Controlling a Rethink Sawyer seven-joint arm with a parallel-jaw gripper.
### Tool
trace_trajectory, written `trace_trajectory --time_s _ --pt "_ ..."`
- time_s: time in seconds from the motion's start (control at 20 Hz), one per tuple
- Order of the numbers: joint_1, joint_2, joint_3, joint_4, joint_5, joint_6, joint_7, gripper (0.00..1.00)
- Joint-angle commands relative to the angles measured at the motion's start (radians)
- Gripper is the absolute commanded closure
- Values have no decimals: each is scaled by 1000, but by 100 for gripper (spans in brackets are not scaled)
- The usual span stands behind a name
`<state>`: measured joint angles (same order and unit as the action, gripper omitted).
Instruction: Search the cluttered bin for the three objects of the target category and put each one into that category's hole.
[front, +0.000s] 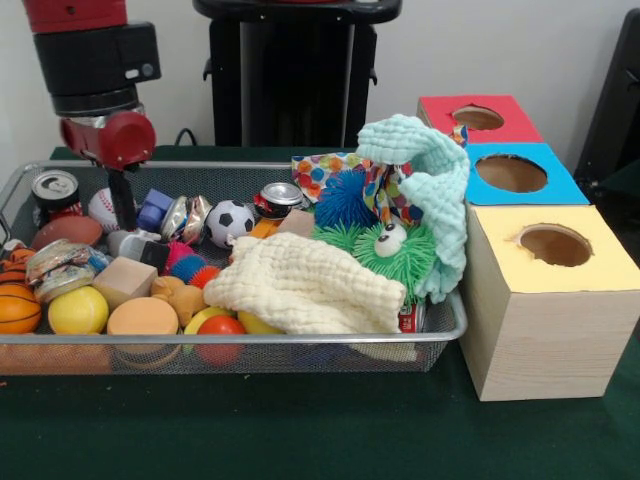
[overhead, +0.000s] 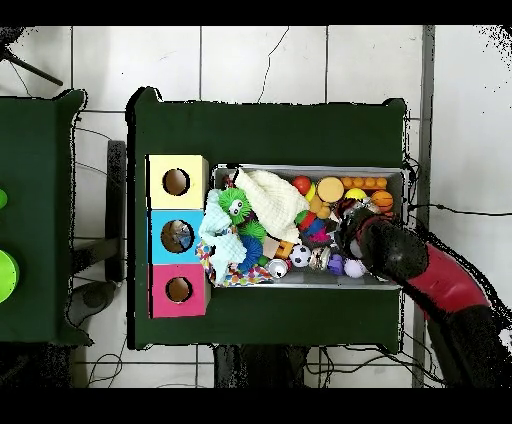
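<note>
The silver wire-mesh bin (front: 250, 338) is full of toys, balls, cans and cloths; it also shows in the overhead view (overhead: 320, 167). A crushed clear plastic bottle (front: 60, 268) with a coloured label lies at the bin's left, beside the orange basketballs. My gripper (front: 124, 222) hangs straight down into the bin's back left part, between a baseball (front: 103, 208) and a purple block (front: 154, 208), just above a pale grey object (front: 128, 241). In the overhead view the arm (overhead: 400, 255) covers the gripper. No other bottle shows.
Three boxes with round holes stand beside the bin: red (front: 478, 118), blue (front: 512, 173), yellow (front: 555, 245). Shiny cans (front: 55, 190) (front: 280, 197) (front: 186, 216), a cream cloth (front: 300, 285), a mint cloth (front: 430, 180) and spiky balls (front: 345, 200) fill the bin.
</note>
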<state>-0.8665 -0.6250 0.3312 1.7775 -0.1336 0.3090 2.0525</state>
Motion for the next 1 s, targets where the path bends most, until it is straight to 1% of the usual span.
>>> trace_trajectory --time_s 0.05,0.1,0.2,0.3,0.45,0.55,0.6,0.65,0.75,0.95,1.0 --pt "60 64 -104 -10 159 -22 299 100" --pt "61 79 -114 -35 181 -13 293 100" --pt "68 98 -136 -61 227 -22 298 100" --pt "67 106 -146 -72 251 -20 274 100" --pt "79 96 -173 -55 299 -23 280 100" --pt "99 86 -200 -43 349 1 308 100" --pt "120 88 -228 -48 377 21 330 100" --pt "132 92 -251 -60 389 50 327 100" --pt "134 91 -265 -58 411 65 308 100" --pt "142 76 -290 -16 456 48 291 100" --pt "141 69 -293 11 466 23 294 100"
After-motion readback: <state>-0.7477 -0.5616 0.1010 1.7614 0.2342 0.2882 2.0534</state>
